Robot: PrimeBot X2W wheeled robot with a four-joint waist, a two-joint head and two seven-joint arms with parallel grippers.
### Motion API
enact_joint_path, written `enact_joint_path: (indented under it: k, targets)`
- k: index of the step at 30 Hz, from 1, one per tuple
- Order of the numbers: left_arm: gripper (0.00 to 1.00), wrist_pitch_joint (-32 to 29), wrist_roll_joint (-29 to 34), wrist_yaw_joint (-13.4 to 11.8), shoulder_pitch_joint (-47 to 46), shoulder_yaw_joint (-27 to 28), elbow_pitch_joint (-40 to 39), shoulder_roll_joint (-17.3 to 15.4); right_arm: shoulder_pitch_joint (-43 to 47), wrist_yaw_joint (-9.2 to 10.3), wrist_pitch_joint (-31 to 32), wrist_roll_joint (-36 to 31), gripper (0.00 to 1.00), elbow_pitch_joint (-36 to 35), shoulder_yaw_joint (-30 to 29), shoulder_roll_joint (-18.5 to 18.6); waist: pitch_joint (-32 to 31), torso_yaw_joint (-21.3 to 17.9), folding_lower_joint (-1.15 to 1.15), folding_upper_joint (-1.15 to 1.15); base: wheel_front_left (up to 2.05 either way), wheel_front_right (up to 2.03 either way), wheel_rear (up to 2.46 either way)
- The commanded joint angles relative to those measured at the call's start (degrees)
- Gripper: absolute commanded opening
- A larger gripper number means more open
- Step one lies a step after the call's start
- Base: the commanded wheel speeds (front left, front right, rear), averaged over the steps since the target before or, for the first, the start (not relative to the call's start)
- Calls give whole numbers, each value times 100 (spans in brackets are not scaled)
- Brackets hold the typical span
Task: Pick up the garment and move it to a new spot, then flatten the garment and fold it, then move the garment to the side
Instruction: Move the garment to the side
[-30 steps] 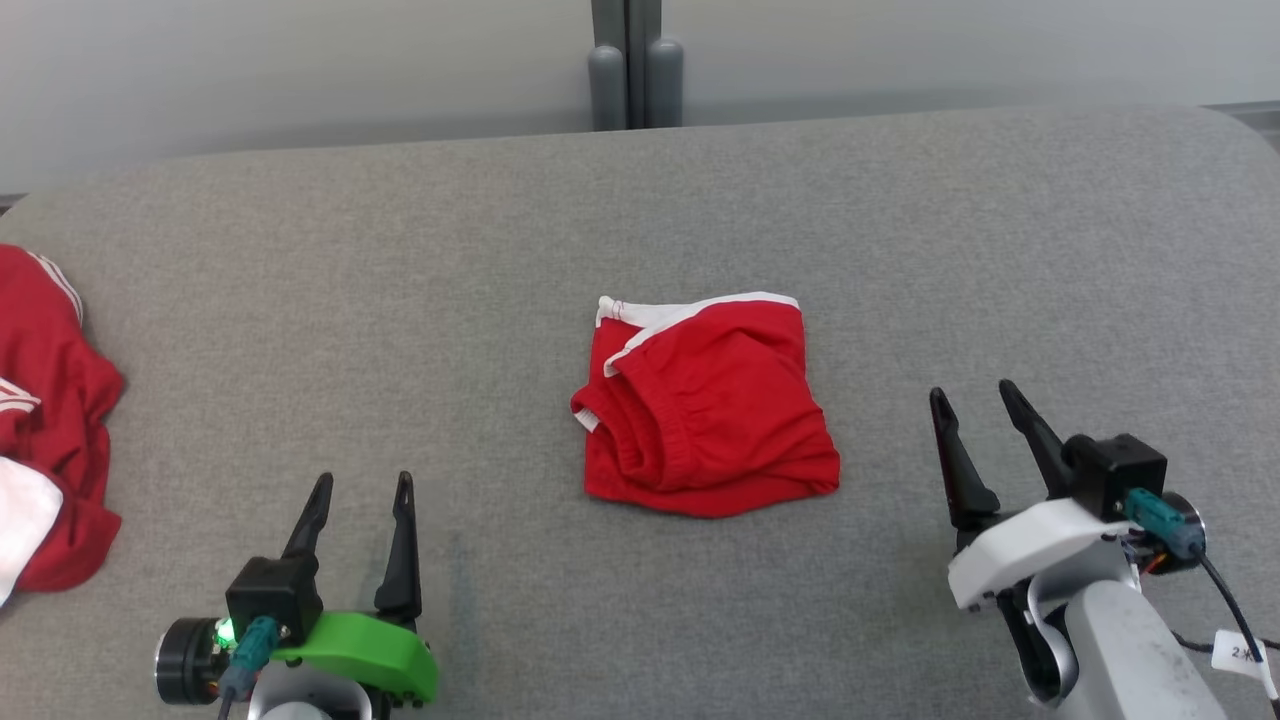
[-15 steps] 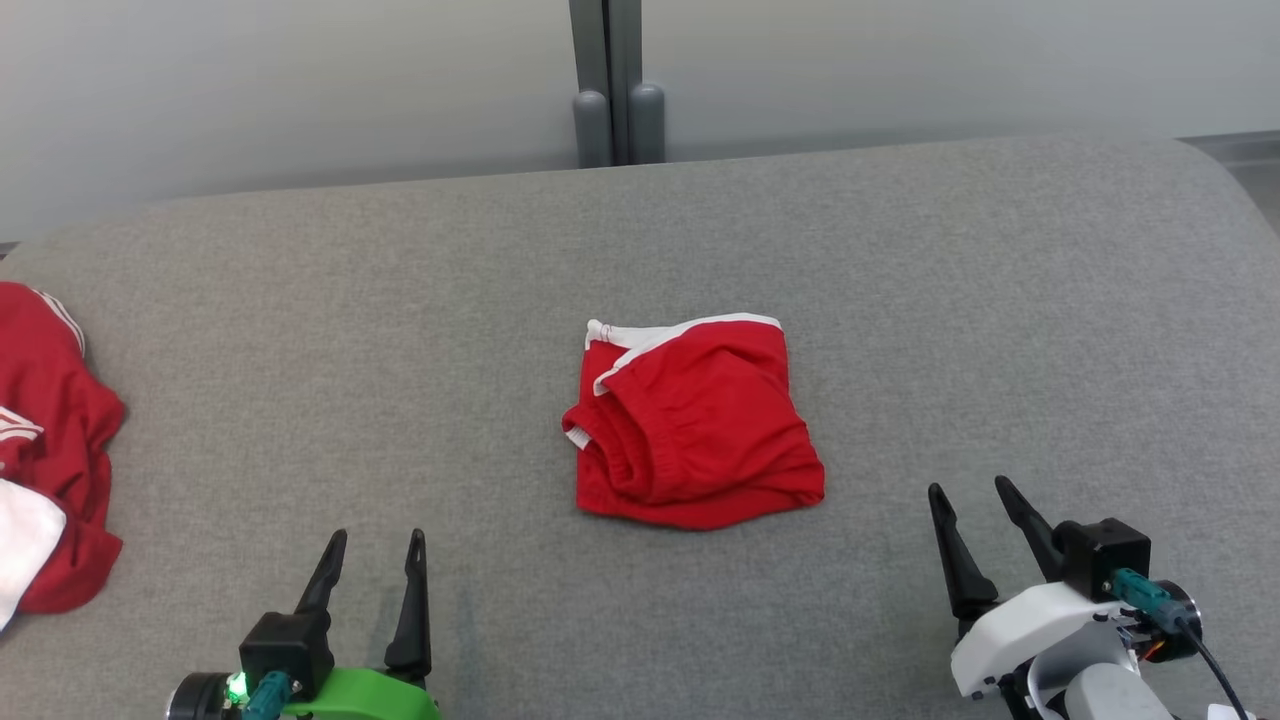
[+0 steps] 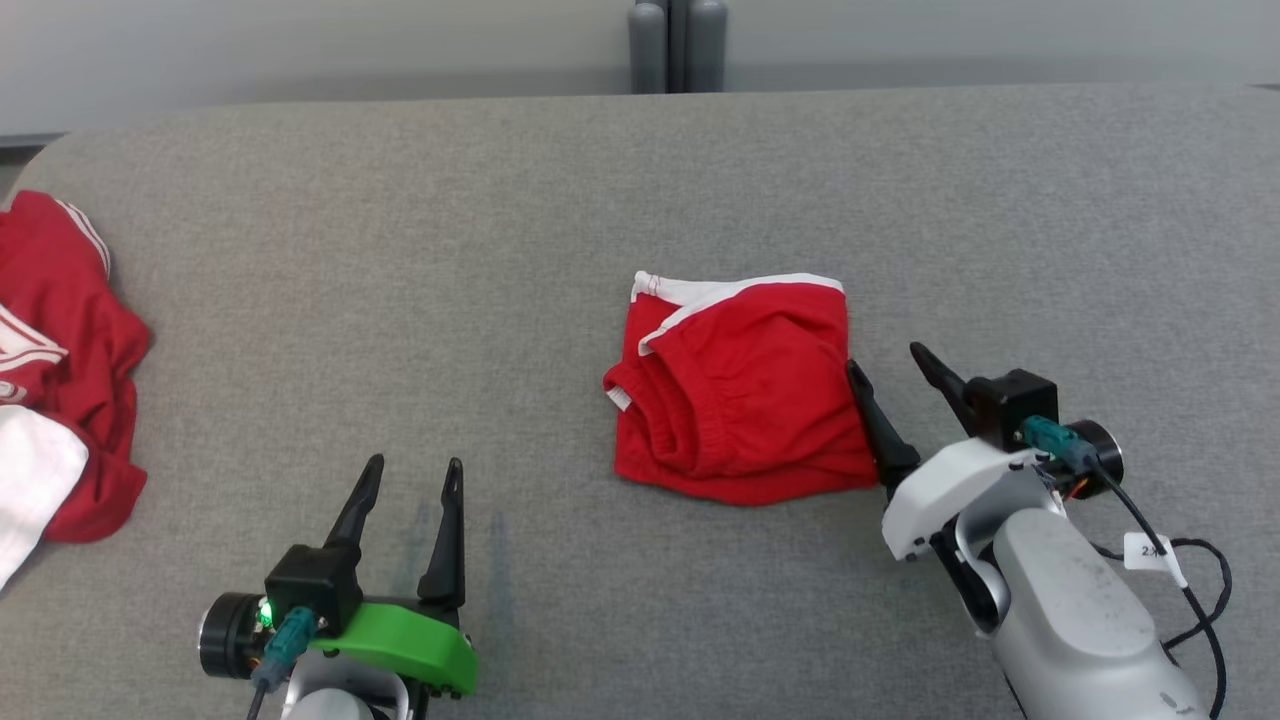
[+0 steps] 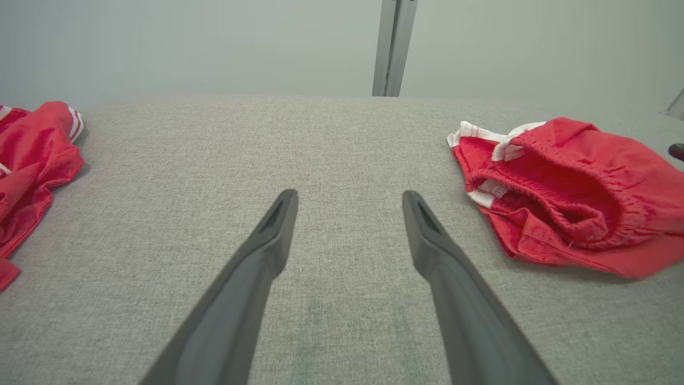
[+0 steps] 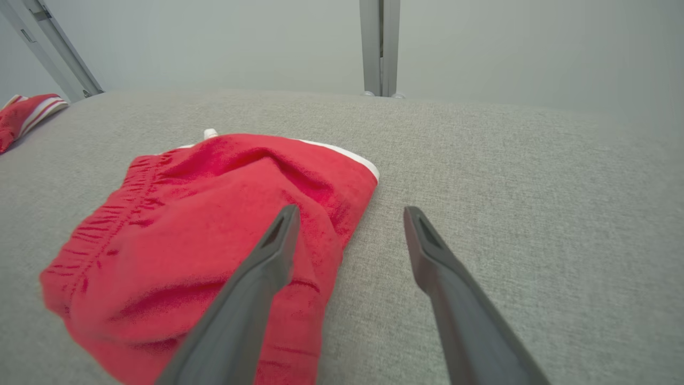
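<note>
here we are over the grey pad (image 3: 400, 250), and the garment (image 3: 740, 390) lies in the middle of it: a red bundle with white trim along its far edge, folded over itself, the elastic waistband bunched toward our left. our right gripper (image 3: 884, 357) sits right at the garment's right edge, fingers spread wide, nothing between them. in the right wrist view one finger lies over the red cloth and the other over bare grey, and we can't tell whether the first touches the fabric. our left gripper (image 3: 415, 461) hovers at the lower left, well apart from the garment, fingers spread just as wide over bare pad, holding nothing. off at the pad's left edge we see a heap of other red and white clothes (image 3: 60, 350). a grey post (image 3: 678, 45) stands beyond the far edge.
</note>
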State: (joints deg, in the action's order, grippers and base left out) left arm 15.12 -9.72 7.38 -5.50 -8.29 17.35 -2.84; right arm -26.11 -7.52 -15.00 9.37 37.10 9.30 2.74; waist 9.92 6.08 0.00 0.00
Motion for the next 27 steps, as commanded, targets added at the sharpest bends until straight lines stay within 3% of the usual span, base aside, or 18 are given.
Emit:
enact_joint_path:
  k: [1,10,11,12,14,20,27]
  targets:
    - [100,3,-27,16,-119,-36,22,-19,-191,6,-27,-24,100,158,-22,31,268,251,0,0,0,0,0]
    - [100,4,-127,16,-410,-224,69,-18,-985,6,-25,-75,100,1431,-129,28,691,547,0,0,0,0,0]
    - [100,4,-129,16,-433,-233,78,-18,-1034,6,-12,-37,87,1513,-76,27,716,561,0,0,0,0,0]
    - [100,4,-124,16,-447,-236,84,-18,-1043,6,-10,-12,68,1577,-23,26,728,564,0,0,0,0,0]
    - [100,4,-101,16,-459,-219,86,-18,-1039,6,-3,57,0,1661,81,18,734,546,0,0,0,0,0]
    - [100,4,-17,16,-353,-147,37,-64,-867,10,-8,13,0,1303,-88,46,544,224,0,0,0,0,0]
    - [100,4,44,16,-207,-257,-150,-127,-356,9,-13,-40,0,820,-338,40,259,-656,0,0,0,0,0]
